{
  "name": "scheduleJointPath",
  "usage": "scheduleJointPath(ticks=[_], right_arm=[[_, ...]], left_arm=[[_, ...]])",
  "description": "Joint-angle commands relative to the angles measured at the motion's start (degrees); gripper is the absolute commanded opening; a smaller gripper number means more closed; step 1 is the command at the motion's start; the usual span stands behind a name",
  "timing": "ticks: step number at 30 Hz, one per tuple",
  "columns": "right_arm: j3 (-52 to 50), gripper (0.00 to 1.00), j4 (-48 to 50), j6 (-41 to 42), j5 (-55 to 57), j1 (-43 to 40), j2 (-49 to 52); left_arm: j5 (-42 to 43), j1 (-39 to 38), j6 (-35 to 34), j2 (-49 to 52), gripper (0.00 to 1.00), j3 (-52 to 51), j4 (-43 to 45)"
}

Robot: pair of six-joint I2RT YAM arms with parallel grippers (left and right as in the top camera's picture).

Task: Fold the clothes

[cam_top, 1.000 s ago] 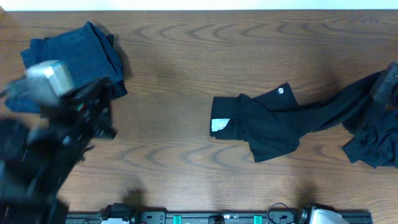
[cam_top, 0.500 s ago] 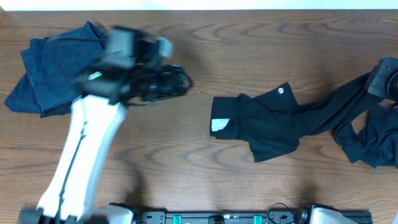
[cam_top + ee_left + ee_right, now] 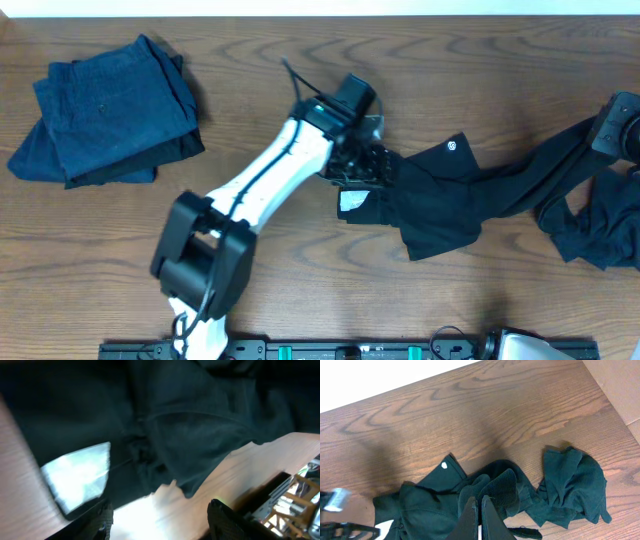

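A black garment with a white label lies stretched across the middle of the table. My left gripper hovers over its left end. In the left wrist view that gripper is open with bare wood between its fingers, and the black garment and its label lie just ahead. At the far right my right gripper is shut on one end of the garment and holds it up. The right wrist view shows the right gripper pinching the dark fabric.
A folded navy stack sits at the back left. A crumpled dark heap lies at the right edge below my right gripper; I cannot tell whether it is a separate piece. The left arm crosses the table diagonally.
My left arm has swung from the navy stack at the far left over to the black garment's left end, and its gripper has opened. The right gripper has barely moved.
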Motion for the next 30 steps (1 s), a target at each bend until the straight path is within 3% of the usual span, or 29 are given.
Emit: scheduleJointPath(ticks=[1,18,30], right_arm=[[0.3,0.01,-0.1,-0.9,0.5,-0.6,-0.3],[0.3,0.01,-0.5,-0.9,0.5,-0.6,-0.3],[0.3,0.01,-0.6,-0.9,0.5,-0.6,-0.3]], left_arm=[[1.0,-2.5,0.3,2.4,0.63,-0.3,2.1],[0.9,-5.9,-2.3,7.5,0.61,-0.3,8.8],[-5.5,-6.5,-6.4,7.6,0.60,-1.0,10.0]])
